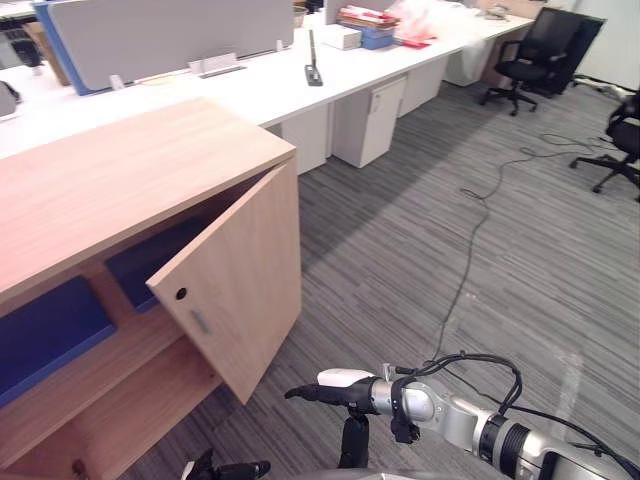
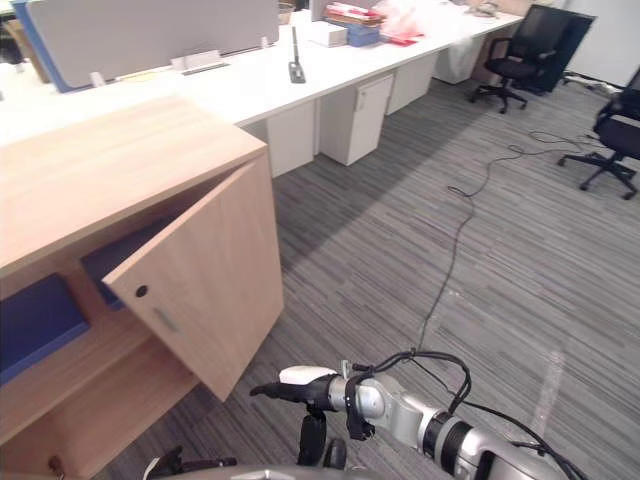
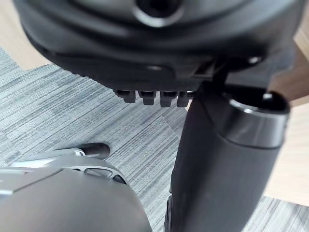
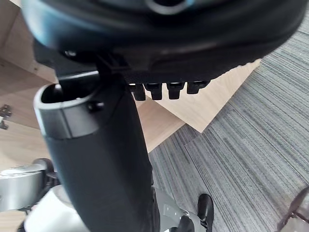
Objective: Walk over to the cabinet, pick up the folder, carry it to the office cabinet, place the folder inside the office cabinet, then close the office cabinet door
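Hands come first, low at our near edge. Our right hand (image 1: 350, 394) hangs over the grey carpet (image 1: 400, 250) with its fingers stretched out loosely toward the cabinet, gripping nothing. Our left hand (image 1: 232, 468) shows just beside it, its fingers slack too and holding nothing.

Past them stands the wooden office cabinet (image 1: 120, 170), its door (image 1: 240, 300) partly open toward us. On the upper shelf we see one blue folder (image 1: 45, 335) lying flat at the left. A second blue folder (image 1: 150, 255) lies past a gap of bare shelf, partly hidden behind the door. Both folders are well apart from our hands.

Farther off runs a row of white desks (image 1: 250, 90). It carries a dark handset (image 1: 313, 70) and a stack of books (image 1: 368, 18), with a white drawer unit (image 1: 368, 120) beneath. Beyond that we see black office chairs (image 1: 520, 60).
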